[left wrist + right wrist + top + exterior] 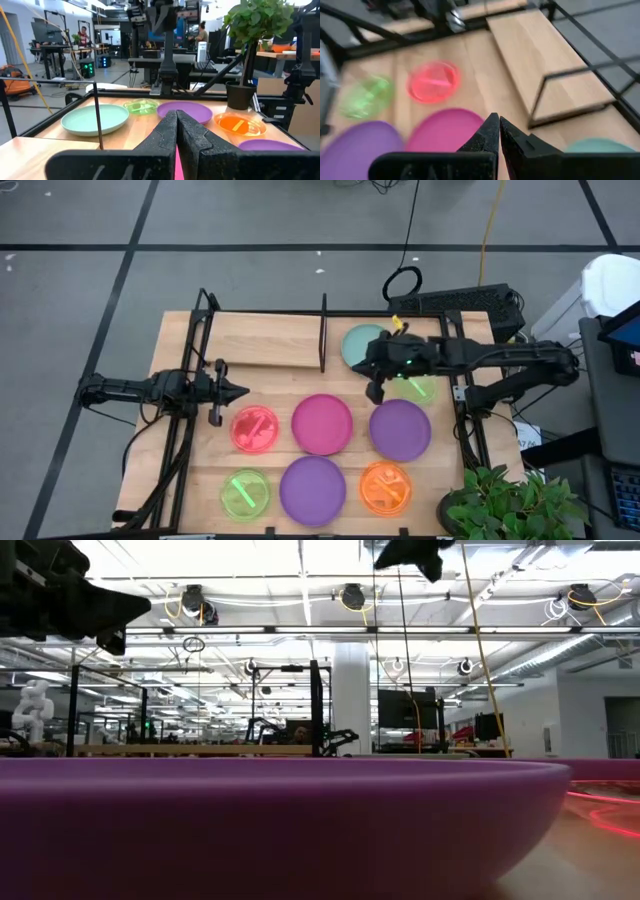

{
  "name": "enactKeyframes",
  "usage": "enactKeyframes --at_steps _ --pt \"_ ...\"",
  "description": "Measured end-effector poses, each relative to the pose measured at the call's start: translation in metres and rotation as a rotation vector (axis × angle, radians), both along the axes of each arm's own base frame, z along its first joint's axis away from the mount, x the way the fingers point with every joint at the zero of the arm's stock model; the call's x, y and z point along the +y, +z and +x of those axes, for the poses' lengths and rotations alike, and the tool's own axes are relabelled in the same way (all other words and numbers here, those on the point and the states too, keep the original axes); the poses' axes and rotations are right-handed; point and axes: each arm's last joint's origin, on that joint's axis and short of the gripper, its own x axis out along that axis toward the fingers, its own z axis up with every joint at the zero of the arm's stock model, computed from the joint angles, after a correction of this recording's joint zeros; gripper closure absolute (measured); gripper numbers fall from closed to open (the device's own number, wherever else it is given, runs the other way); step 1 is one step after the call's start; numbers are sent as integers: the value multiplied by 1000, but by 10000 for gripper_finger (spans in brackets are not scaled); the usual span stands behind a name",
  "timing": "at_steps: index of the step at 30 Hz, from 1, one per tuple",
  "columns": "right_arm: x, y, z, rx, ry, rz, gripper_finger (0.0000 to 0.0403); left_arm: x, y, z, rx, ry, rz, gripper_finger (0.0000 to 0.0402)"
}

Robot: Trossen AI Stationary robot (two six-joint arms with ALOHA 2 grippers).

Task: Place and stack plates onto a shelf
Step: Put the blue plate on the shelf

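Note:
Eight plates lie flat on the tabletop, none on the shelf [265, 340], a narrow wooden board in a black frame at the far edge. The pale teal plate [358, 345] lies right of the shelf's post. The others are a neon-green one [418, 388], two purple [400, 430] [312, 490], a magenta [322, 423], a red [255, 428], a second green [245, 492] and an orange [385, 487]. My left gripper [243, 391] is shut and empty, level, just left of the red plate. My right gripper [375, 393] is shut and empty, above the table between the teal, green and magenta plates [445, 132].
A potted plant [505, 505] stands at the table's near right corner. A black frame [190, 410] runs along the table's left side and another along the right [468, 425]. In the low view a purple plate [280, 820] fills the foreground.

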Motion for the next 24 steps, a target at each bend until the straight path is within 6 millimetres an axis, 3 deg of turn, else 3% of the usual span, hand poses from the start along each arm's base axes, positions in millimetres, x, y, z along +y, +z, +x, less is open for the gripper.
enactKeyframes --at_steps 4,9,19,24 --pt "-1 -16 11 76 -35 -25 403 0 2 0 3 2 19 394" --pt "-1 -31 23 139 -26 -26 403 0 25 -5 -7 6 56 394" --pt "-2 -50 34 223 -19 -33 403 1 98 -17 155 1 34 394" --pt "-2 -61 42 255 -38 -11 403 1 130 -12 217 1 23 394"
